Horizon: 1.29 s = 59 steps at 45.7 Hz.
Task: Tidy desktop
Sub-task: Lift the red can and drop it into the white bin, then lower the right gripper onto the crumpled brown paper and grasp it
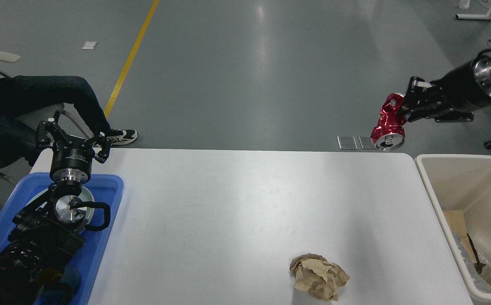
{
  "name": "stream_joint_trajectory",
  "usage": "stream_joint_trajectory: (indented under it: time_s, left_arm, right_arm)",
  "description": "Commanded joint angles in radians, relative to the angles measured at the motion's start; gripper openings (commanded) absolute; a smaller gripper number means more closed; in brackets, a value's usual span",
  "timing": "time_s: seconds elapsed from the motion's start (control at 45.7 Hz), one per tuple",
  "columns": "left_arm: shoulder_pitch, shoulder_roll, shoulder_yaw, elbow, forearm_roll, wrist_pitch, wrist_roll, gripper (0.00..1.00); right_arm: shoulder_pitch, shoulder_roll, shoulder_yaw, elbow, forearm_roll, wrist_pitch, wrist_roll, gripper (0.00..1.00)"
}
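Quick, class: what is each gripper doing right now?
Left gripper: open, empty, above the blue tray.
Right gripper: shut on the crushed red can, held high.

White desktop, rounded corners, smooth matte, level

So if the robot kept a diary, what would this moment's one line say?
right gripper: holds can, raised | left gripper: open, idle over tray | paper wad on desktop | bin beside
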<state>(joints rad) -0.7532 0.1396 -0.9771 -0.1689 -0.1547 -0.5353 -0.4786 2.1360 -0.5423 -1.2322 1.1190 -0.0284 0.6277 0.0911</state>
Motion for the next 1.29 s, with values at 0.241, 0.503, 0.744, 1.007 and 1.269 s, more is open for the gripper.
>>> stream_joint_trajectory:
  time_s: [0.241,0.503,0.744,1.007,1.269]
  left_arm:
    - [0.000,0.000,0.000,0.000,0.000,0.000,0.000,0.96]
    - [0.000,0.000,0.000,0.000,0.000,0.000,0.000,0.96]
    - [0.000,0.000,0.000,0.000,0.000,0.000,0.000,0.96]
    - [0.000,0.000,0.000,0.000,0.000,0.000,0.000,0.96]
    - [0.000,0.000,0.000,0.000,0.000,0.000,0.000,0.96]
  right_arm:
    - [-0.327,-0.117,-0.016,-0.191,-0.002,-0.265,-0.004,0.00]
    - [-0.784,-0.142,0.002,-0.370,0.004,-0.506,-0.004,0.05]
    - [-1.076,-0.068,0.004,-0.554,0.002,-0.625,-0.001,1.00]
    - [-1.061,-0.019,0.004,-0.530,0.001,-0.612,-0.001,1.00]
    - [-0.711,0.119,-0.072,-0.201,-0.047,-0.609,-0.001,1.00]
